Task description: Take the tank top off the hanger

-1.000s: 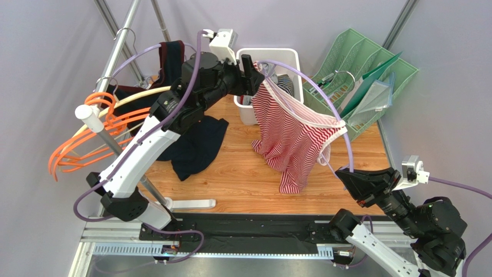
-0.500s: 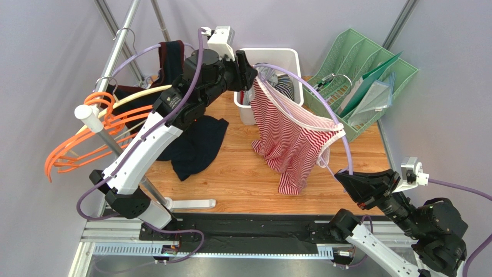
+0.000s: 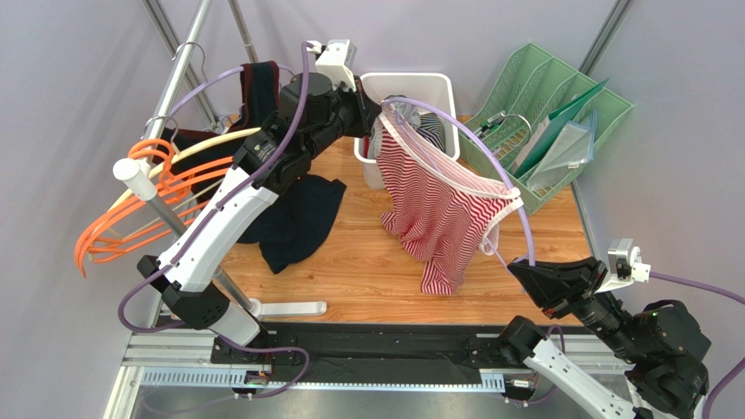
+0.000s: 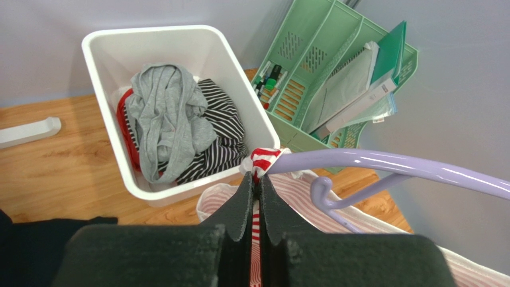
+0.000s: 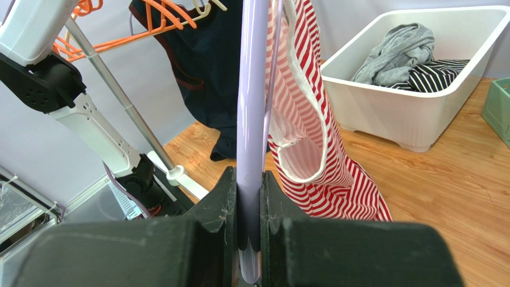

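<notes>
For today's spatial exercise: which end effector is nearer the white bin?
Left. The left end effector sits beside the white bin; the right end effector is far off, across the table.

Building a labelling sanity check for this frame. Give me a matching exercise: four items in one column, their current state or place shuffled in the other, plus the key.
Column A
1. tank top
2. hanger
3. white bin
4. dark garment

Column B
a. holds grey and striped clothes
b. clamped in the right gripper
c. lies on the wooden table
d. strap pinched in the left gripper

Pairs: 1-d, 2-b, 3-a, 4-c
</notes>
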`<state>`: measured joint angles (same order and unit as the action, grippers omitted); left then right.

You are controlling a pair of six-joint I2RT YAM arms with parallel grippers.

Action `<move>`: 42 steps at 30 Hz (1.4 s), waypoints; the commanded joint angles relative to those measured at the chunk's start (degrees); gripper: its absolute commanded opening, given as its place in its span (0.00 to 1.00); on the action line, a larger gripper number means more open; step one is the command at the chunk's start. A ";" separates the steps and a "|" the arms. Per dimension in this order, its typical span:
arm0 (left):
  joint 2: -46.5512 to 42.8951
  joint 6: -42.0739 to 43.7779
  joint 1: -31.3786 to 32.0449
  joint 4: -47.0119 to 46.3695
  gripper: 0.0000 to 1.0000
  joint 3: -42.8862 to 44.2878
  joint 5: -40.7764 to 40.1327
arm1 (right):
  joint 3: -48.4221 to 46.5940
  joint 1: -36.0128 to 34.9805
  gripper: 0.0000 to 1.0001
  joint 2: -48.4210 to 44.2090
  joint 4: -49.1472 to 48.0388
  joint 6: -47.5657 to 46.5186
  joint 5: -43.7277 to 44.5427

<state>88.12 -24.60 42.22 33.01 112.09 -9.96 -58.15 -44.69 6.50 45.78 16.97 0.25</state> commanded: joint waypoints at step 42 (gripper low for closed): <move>-14.82 -13.09 -4.34 -11.64 0.70 -18.39 23.74 | 12.71 0.13 0.00 20.13 -41.99 -3.44 10.03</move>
<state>73.21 -29.69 38.11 29.02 96.23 8.43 -44.84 -44.69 26.33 13.78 14.70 9.96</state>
